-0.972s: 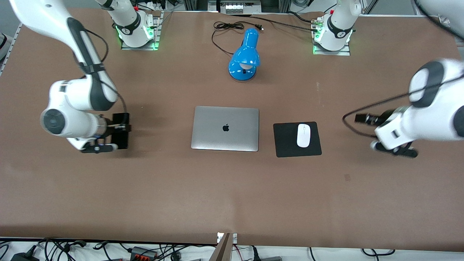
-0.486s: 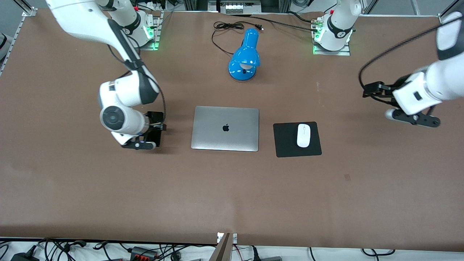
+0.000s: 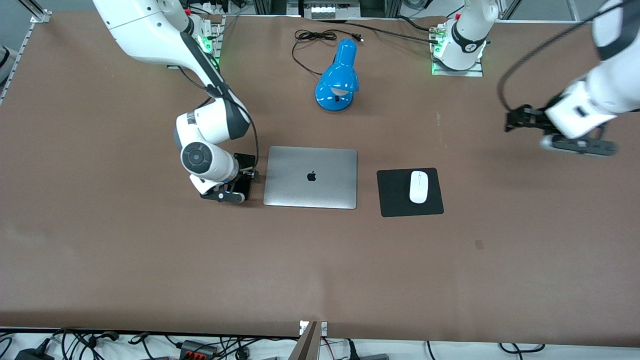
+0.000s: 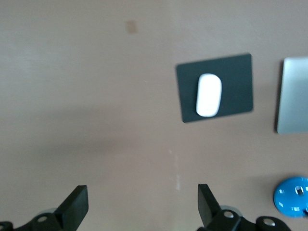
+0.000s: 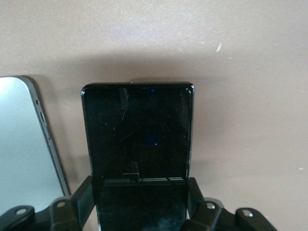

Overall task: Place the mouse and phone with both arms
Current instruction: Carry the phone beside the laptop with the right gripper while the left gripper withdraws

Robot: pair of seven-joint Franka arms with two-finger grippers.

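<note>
Big brown table (image 3: 320,270) fills the front view, and the two white arms come down from their bases at the top edge. The right arm, rooted upper left of the frame, has its right gripper (image 3: 239,185) low at centre-left, fingers closed on the edges of the phone (image 5: 137,132), glossy face up, just beside the laptop's edge on the right arm's end. I'd call this the phone step: the handset looks about ready to be set down beside the computer, so the next move calls for a gentle lowering and a clean release without nudging the laptop.

The left arm sweeps in at the upper right of the frame, its left gripper (image 3: 575,140) up over bare table, fingers spread wide and empty.

Centre frame, the silver laptop (image 3: 310,177), lid shut, bears a dark apple logo; no other writing is readable. Above it stands the blue desk lamp (image 3: 338,77). Lower right of centre, the square black mouse pad (image 3: 395,200) carries the white mouse (image 3: 418,186), which looks already placed.
</note>
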